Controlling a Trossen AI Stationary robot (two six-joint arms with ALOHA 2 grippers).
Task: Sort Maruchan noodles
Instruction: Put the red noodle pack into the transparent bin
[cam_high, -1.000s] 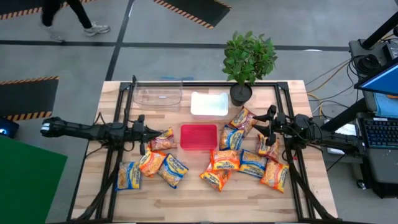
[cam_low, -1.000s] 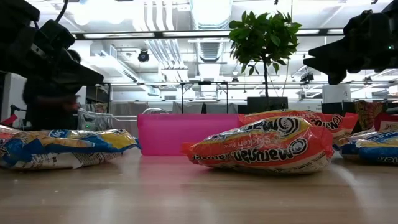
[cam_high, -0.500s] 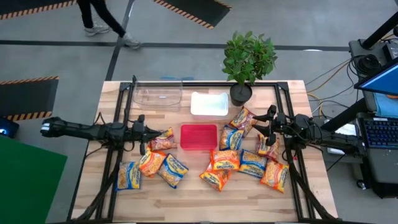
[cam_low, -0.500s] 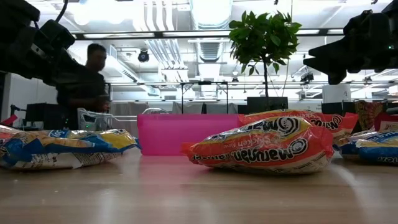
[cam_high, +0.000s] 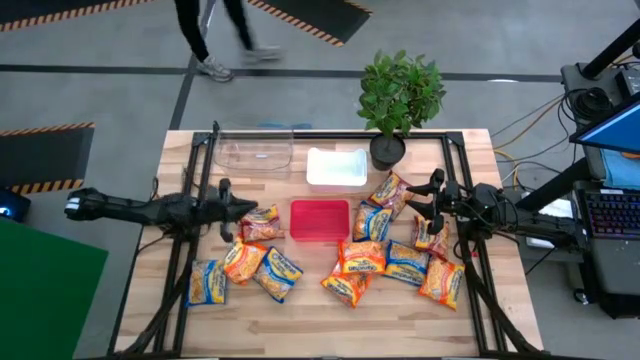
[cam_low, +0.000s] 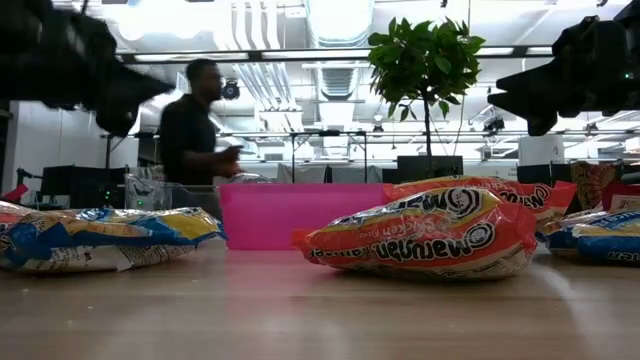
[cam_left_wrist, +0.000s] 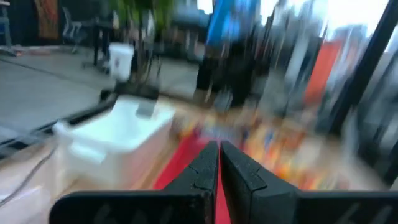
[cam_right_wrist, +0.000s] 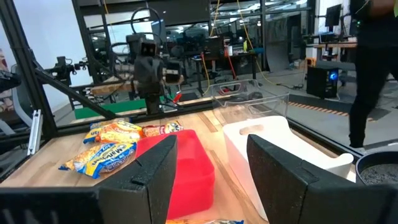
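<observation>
The small flat crinkly plastic Maruchan noodle packets (cam_high: 352, 258) lay scattered across the near half of the wooden bench (cam_high: 300, 315), none yet in any tray. Taking the shallow red rectangular tray (cam_high: 320, 220) as the clock's centre in the high view, one cluster of orange and blue-and-yellow packets lay from eight to nine o'clock, and a larger cluster spread from two round to five o'clock. The white shallow tray (cam_high: 336, 167) sat at twelve, the clear plastic tray (cam_high: 254, 152) at about eleven, and a potted green plant (cam_high: 398, 95) at one.

The left hand (cam_high: 236, 208) hung at nine o'clock, just beside a reddish-pink packet (cam_high: 262, 222), its fingers (cam_left_wrist: 208, 163) pressed together and holding nothing. The right hand (cam_high: 432, 200) hovered at three o'clock above the right cluster, its two dark fingers (cam_right_wrist: 283, 171) standing apart and empty, though how close it was to the packets below was hard to judge. A person (cam_low: 195, 130) was walking beyond the bench.

The packets looked light, with a slippery film around a brittle noodle block. A pinch across the flat body near the middle, or along a crimped end seam, would likely hold best; too hard a squeeze could crack the noodles, and overlapping packets might drag along.
</observation>
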